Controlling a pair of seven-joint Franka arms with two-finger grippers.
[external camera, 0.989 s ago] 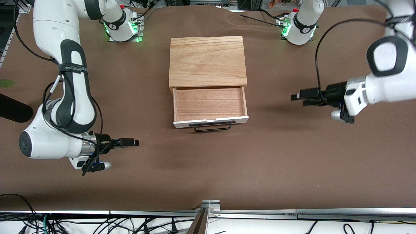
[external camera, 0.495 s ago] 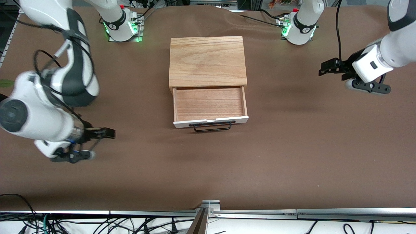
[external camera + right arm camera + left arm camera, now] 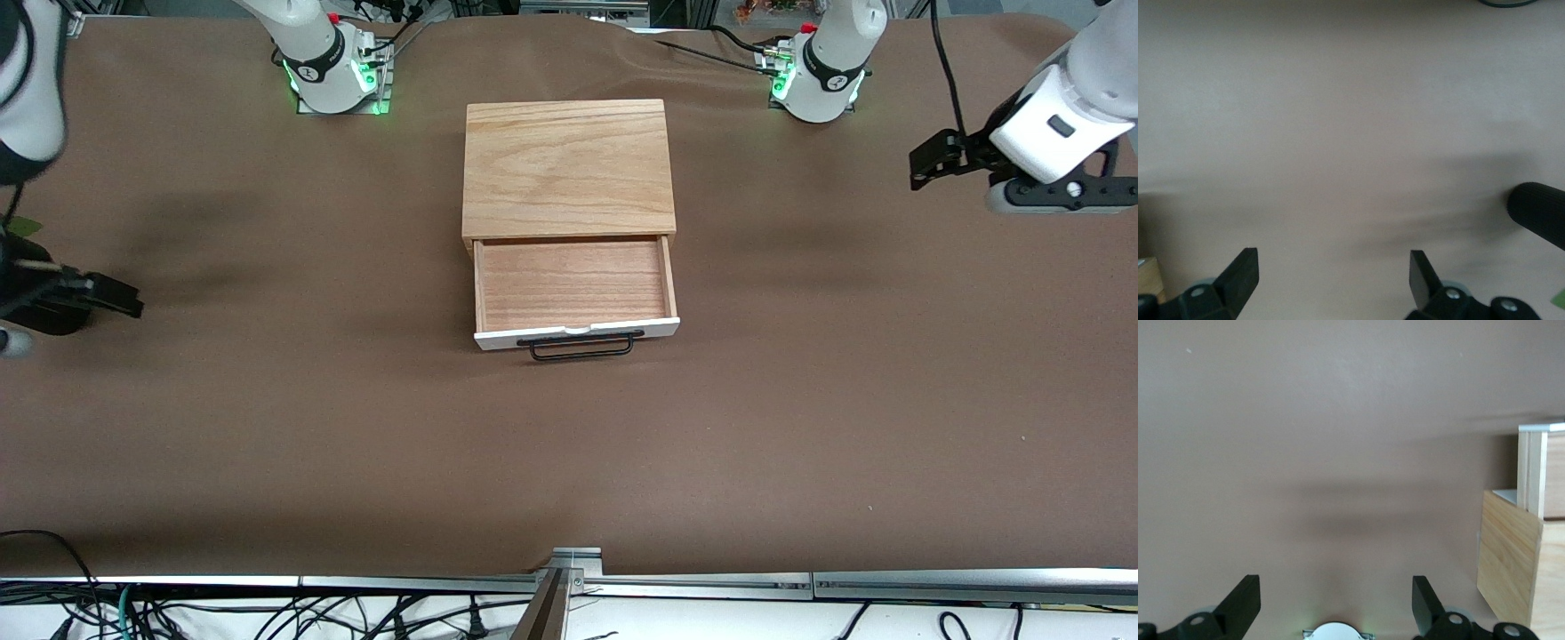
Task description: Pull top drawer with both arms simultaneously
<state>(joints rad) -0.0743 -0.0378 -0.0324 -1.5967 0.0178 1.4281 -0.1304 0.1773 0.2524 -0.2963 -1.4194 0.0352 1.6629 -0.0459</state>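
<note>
- Cabinet [image 3: 566,167] sits mid-table, between the two arm bases; light wood, flat top.
- Drawer [image 3: 573,286] is pulled out of the cabinet toward the front camera, wood tray bare inside.
- White front panel [image 3: 578,333] is on the drawer's camera-side edge, black bar handle [image 3: 582,347] along it. Nothing touching the handle.
- Left gripper [image 3: 933,160] is up over the table [image 3: 569,462] toward the left arm's end, well apart from the cabinet and drawer. Left wrist view shows both fingertips [image 3: 1245,603] spread wide, jaws open, nothing between them.
- Same wrist view catches a corner of the cabinet and the drawer's side at the frame edge, but the gripper points down at bare table.
- Right gripper [image 3: 102,296] is over the table at the right arm's end, well apart from the drawer, the arm partly cut off at the frame edge in the front view.
- Right wrist view: fingertips [image 3: 1241,270] wide apart, jaws open, holding nothing; only bare brown table under them.
- Dark ribbed cylinder [image 3: 1538,212] at the edge of the right wrist view; can't tell what it is, possibly a foam-covered mic or grip.
- Both arm bases show green lights beside the cabinet's end farthest from the camera.
</note>
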